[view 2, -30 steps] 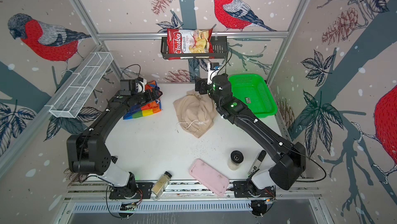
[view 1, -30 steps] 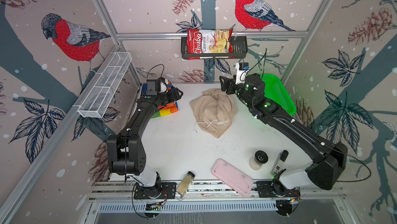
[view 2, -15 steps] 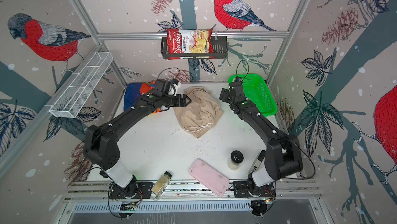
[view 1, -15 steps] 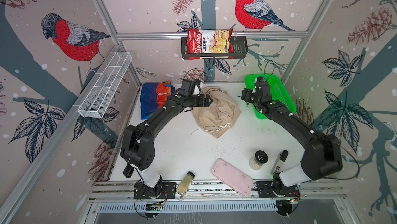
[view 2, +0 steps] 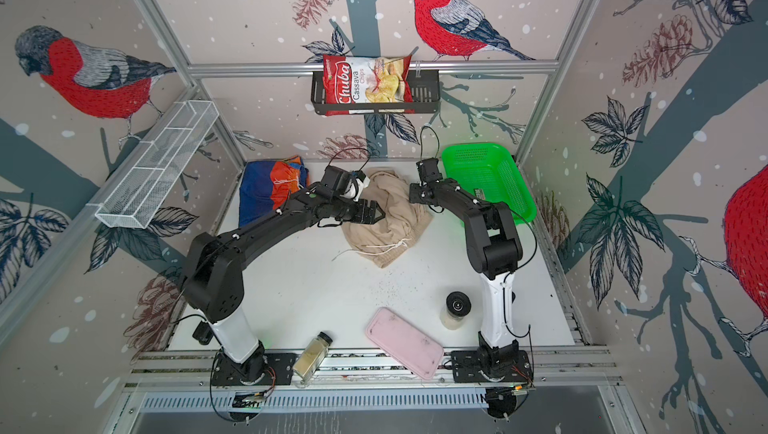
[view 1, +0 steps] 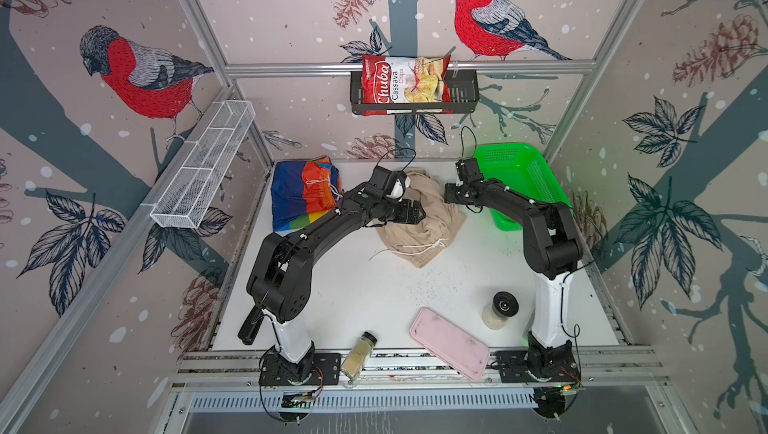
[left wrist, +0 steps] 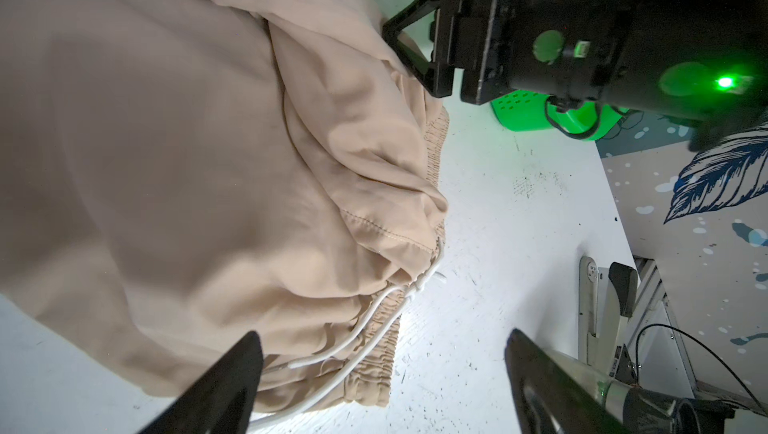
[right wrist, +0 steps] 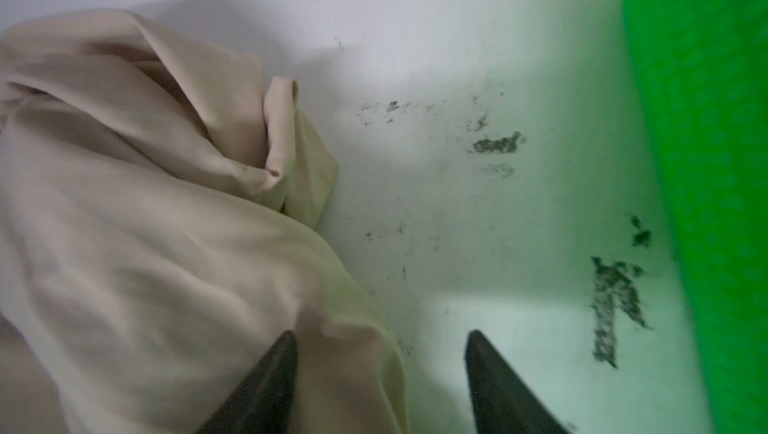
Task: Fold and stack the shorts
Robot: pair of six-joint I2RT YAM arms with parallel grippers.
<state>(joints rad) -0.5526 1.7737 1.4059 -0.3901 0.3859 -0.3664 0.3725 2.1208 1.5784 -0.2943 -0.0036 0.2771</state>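
While bag [view 1: 405, 80] in wall basket [view 1: 462, 93] reads "Chuba Cassava Chips", white table [view 1: 374, 294] shows dark scuffs [right wrist: 615, 307]; bird wallpaper [view 1: 145, 78] around. Crumpled beige shorts [view 1: 432, 213] mid-table, rainbow shorts [view 1: 305, 192] back-left. Over them left end effector [left wrist: 382, 336], jaws spread wide; right end effector [right wrist: 382, 334], jaws apart, at cloth edge.

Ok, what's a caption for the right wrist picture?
Right gripper, jaws apart, at the edge of crumpled beige shorts beside a green basket.

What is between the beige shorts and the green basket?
Bare white table with dark smudges, shown in the right wrist view. In both top views the right tool stands over that strip.
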